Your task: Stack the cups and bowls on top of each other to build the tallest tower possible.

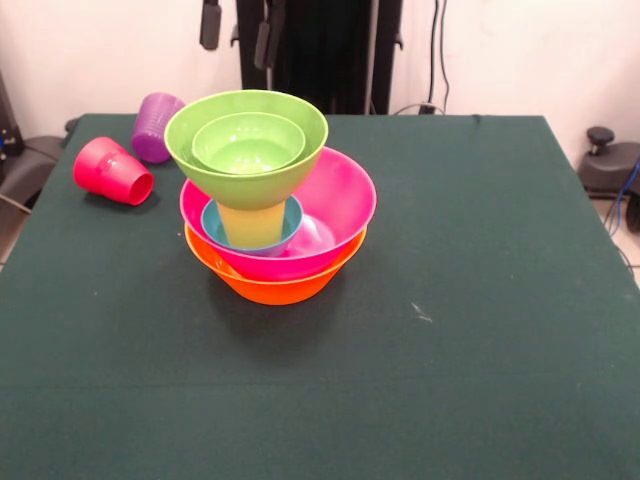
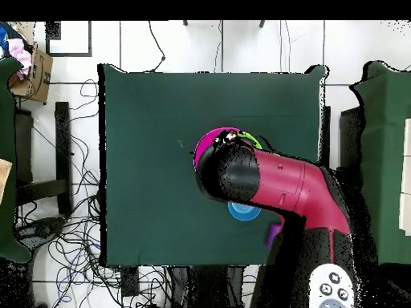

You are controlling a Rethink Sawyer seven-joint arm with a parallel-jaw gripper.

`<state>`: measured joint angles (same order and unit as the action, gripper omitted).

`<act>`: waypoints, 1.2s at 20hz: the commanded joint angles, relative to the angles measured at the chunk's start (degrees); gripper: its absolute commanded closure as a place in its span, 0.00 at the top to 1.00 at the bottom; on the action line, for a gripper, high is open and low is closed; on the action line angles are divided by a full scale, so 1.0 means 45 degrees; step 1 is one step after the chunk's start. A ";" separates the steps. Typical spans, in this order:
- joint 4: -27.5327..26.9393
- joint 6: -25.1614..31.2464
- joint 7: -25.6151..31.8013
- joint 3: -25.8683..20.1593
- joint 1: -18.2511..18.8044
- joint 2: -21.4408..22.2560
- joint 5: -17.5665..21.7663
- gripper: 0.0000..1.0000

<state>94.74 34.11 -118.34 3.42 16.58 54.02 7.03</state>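
The tower stands left of the table's middle: an orange bowl (image 1: 275,290) at the bottom and a pink bowl (image 1: 345,200) in it. In that sits a blue bowl (image 1: 215,225) holding the yellow cup (image 1: 252,225). A large green bowl (image 1: 300,150) rests on the cup, with a small green bowl (image 1: 248,145) inside. The red cup (image 1: 112,172) lies on its side at far left, the purple cup (image 1: 155,125) behind it. My gripper (image 1: 238,30) hangs open and empty above the tower. In the overhead view my arm (image 2: 241,176) covers the tower; another blue bowl (image 2: 243,210) shows beside it.
The dark green table (image 1: 480,330) stretches wide to the right and front of the tower. Black equipment (image 1: 610,160) stands off the table's right edge. In the overhead view, cables (image 2: 64,233) lie on the floor and another green table (image 2: 385,160) stands to the right.
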 commanded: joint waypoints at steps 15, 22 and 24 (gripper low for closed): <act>-0.0617 0.1849 0.0345 -0.0986 0.0283 -0.0134 0.0051 1.00; -0.0634 0.1891 0.0628 -0.1083 0.0500 -0.0101 0.0075 1.00; -0.0608 0.1899 0.0734 -0.1101 0.0584 -0.0065 0.0098 1.00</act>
<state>91.80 36.96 -118.34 3.07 17.83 56.05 6.59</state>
